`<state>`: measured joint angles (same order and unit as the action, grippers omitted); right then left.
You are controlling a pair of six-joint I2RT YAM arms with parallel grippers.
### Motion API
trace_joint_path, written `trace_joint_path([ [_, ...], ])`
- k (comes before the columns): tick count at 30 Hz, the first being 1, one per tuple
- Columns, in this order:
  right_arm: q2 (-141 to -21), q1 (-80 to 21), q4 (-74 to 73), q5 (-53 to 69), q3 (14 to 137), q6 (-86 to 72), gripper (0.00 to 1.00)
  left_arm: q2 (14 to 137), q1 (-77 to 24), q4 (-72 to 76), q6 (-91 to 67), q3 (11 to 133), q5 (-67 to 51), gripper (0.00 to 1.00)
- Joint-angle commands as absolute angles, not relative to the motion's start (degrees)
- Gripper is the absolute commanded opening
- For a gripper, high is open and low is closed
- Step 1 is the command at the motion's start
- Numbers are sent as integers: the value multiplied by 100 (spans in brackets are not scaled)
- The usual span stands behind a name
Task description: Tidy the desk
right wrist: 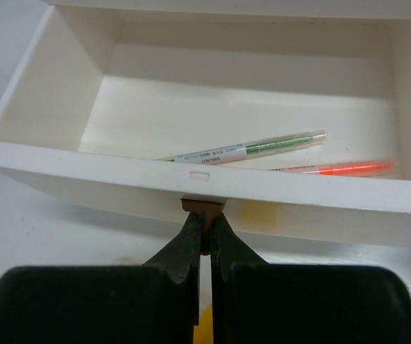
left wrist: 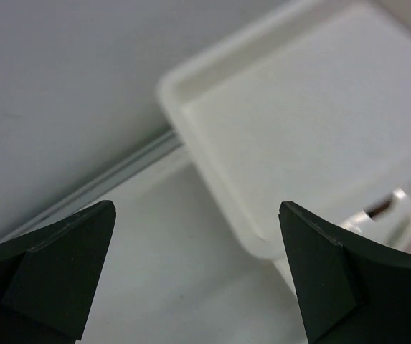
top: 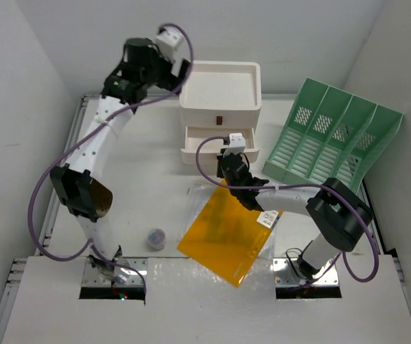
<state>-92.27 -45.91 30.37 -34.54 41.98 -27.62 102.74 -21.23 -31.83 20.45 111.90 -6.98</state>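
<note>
1. My right gripper (right wrist: 204, 236) is pinched shut on the brown tab (right wrist: 203, 206) of the open drawer (right wrist: 119, 168).
2. A green pen (right wrist: 262, 147) and an orange pen (right wrist: 334, 169) lie inside.
3. My left gripper (left wrist: 198, 236) is wide apart, empty, by the far top tray (left wrist: 320, 107).
4. The desk (top: 148, 179) lies underneath, an orange folder (top: 227, 233) near me.
5. I think shutting the drawer comes next: push straight.

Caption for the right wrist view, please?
Right gripper pinching the brown tab of an open white drawer holding two pens.
</note>
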Motion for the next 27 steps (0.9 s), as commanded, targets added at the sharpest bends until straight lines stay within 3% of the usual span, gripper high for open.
trace_joint_path([
  [1,-9114,-4623,3340,-3709,4280,-2725,0,10747,-1574,-2777,976,11855,-387,97],
  [8,-9193,-4614,3410,-3788,4298,-2646,0,11996,-1573,-3287,853,13104,-176,97],
  [15,-9395,-4579,3445,-3762,4526,-2496,0,11795,-1573,-2875,835,12402,-651,96],
  [18,-9465,-4535,3437,-3727,4614,-2487,0,11856,-1573,-2865,861,12340,-475,90],
  [19,-9483,-4526,3437,-3735,4640,-2487,0,11883,-1573,-2917,905,12331,-422,86],
  [22,-9580,-4421,3463,-3692,4772,-2487,0,11997,-1573,-3032,1002,12252,-395,61],
  [23,-9615,-4386,3463,-3674,4868,-2496,0,12032,-1565,-3050,1011,12226,-483,40],
  [25,-9746,-4246,3480,-3578,4992,-2514,0,12024,-1573,-3093,1046,12147,-641,26],
  [27,-9852,-4088,3480,-3516,5237,-2487,0,12006,-1573,-3120,1072,12085,-826,20],
])
